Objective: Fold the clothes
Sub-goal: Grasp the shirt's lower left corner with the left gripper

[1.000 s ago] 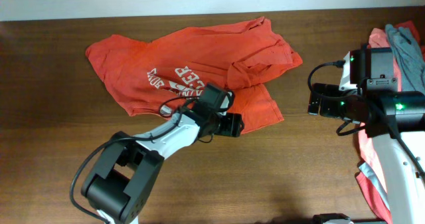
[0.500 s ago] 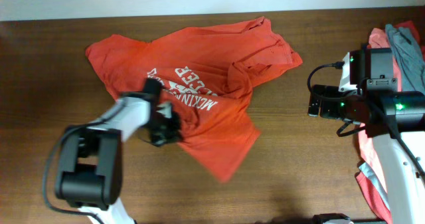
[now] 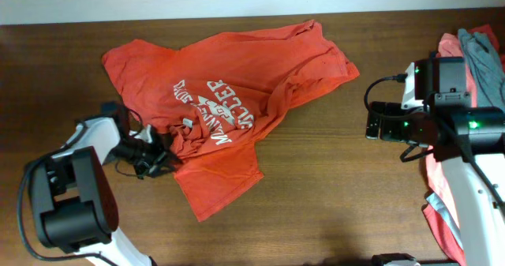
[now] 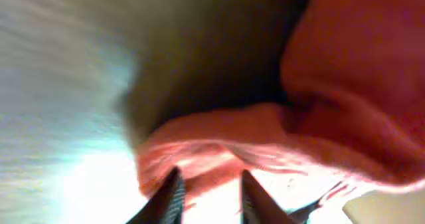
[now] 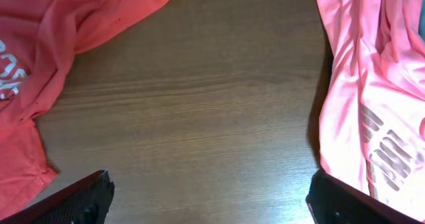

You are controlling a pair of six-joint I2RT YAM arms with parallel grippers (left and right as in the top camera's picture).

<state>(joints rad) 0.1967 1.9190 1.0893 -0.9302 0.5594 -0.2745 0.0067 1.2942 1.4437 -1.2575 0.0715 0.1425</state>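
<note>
The orange-red T-shirt (image 3: 237,84) lies crumpled on the wooden surface (image 3: 331,203), from the middle out toward 10 o'clock in the overhead view. Its white print (image 3: 211,108) faces up. One flap of it hangs out toward 6 o'clock.

The left gripper (image 3: 155,154) sits low at the shirt's edge, at about 8 o'clock of the garment. In the left wrist view its fingers stand narrowly apart and the orange cloth is directly in front of them. This picture is blurred, so I cannot tell if the hem is pinched or only touched.

The right gripper (image 5: 209,184) is spread wide and holds nothing. It hangs over bare wood at 3 o'clock of the T-shirt, between it and the pile at the 3 o'clock edge. That pile has the salmon-pink shirts (image 3: 447,46) with a grey garment (image 3: 481,57) on top.

I judge the cloth to be light, soft and without any stiffness. It will probably sag and bunch when it is lifted at one point, and it may drag on the wood. A good hold would be on a hem corner or a shoulder seam, taking only the needed layer. Both grippers should take two corners, so that the edge stays stretched.
</note>
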